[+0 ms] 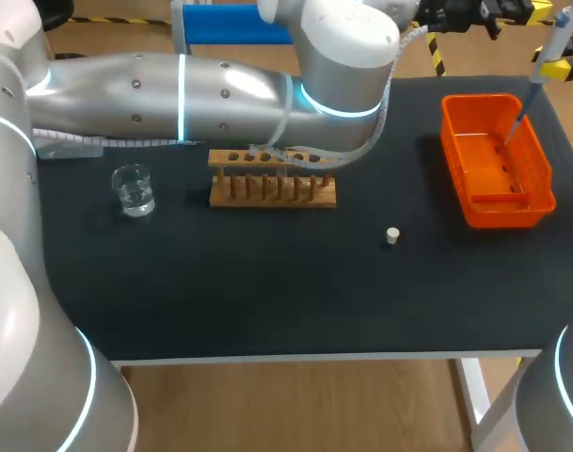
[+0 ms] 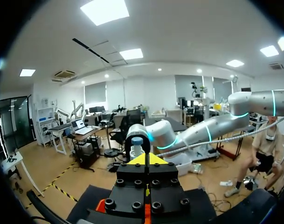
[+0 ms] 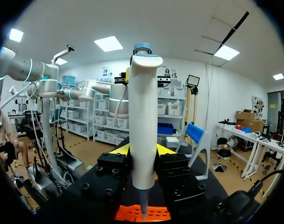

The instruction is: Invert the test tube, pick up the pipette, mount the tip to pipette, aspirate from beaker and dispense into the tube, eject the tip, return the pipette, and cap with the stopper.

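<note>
My right gripper [image 3: 142, 151] is shut on the white pipette [image 3: 142, 116], which stands upright between its yellow tips. In the head view the pipette [image 1: 548, 52] hangs at the far right, its thin lower end pointing down into the orange bin [image 1: 540, 155]. My left arm crosses the table's back; its gripper [image 2: 146, 159] is shut and empty, level with the pipette's blue top [image 2: 137, 141] and just short of it. The glass beaker [image 1: 133, 189] stands at the left. The white stopper [image 1: 392, 235] lies mid-table. I cannot make out the test tube in the wooden rack [image 1: 272, 188].
The left arm and its cable hang over the back of the rack. The orange bin [image 3: 142, 213] lies directly under the pipette's end. Dark mat lies bare between the rack, the stopper and the table's front edge.
</note>
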`<state>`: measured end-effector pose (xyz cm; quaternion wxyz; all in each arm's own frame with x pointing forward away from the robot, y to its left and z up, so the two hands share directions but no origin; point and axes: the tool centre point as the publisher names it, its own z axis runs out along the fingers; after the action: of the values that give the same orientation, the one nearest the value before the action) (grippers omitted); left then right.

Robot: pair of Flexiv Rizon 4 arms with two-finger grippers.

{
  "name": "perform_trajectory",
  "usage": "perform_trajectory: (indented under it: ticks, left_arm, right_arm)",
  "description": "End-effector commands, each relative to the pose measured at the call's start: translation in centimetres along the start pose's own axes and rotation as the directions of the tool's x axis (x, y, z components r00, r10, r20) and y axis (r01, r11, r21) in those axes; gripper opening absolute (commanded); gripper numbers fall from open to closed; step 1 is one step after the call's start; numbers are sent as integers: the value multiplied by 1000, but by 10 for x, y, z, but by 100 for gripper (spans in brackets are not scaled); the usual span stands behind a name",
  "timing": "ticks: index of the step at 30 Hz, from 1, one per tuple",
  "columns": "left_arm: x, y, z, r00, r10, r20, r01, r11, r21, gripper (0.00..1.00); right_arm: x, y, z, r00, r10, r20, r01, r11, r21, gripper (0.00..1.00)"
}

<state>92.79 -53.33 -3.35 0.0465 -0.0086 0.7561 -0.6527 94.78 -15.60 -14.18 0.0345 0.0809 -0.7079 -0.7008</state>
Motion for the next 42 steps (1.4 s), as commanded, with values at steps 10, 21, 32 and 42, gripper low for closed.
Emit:
perform_trajectory:
  ticks: [10,21,32,42]
  left_arm:
    - [-15,-2,19,1000,6,7,-6,998,58,0]
    - [-16,1,30,1000,1,1,-1,997,73,0]
    - [-15,4,36,1000,-4,-11,5,997,77,0]
    - [-12,7,36,1000,-11,-15,12,997,73,0]
  right_arm:
    - [-3,-1,-3,1000,-1,-10,1,1000,0,0]
    - [-3,-1,-3,1000,-1,-10,1,1000,0,0]
    - [-3,-1,-3,1000,-1,-10,1,1000,0,0]
    - [-3,-1,-3,1000,-1,-10,1,1000,0,0]
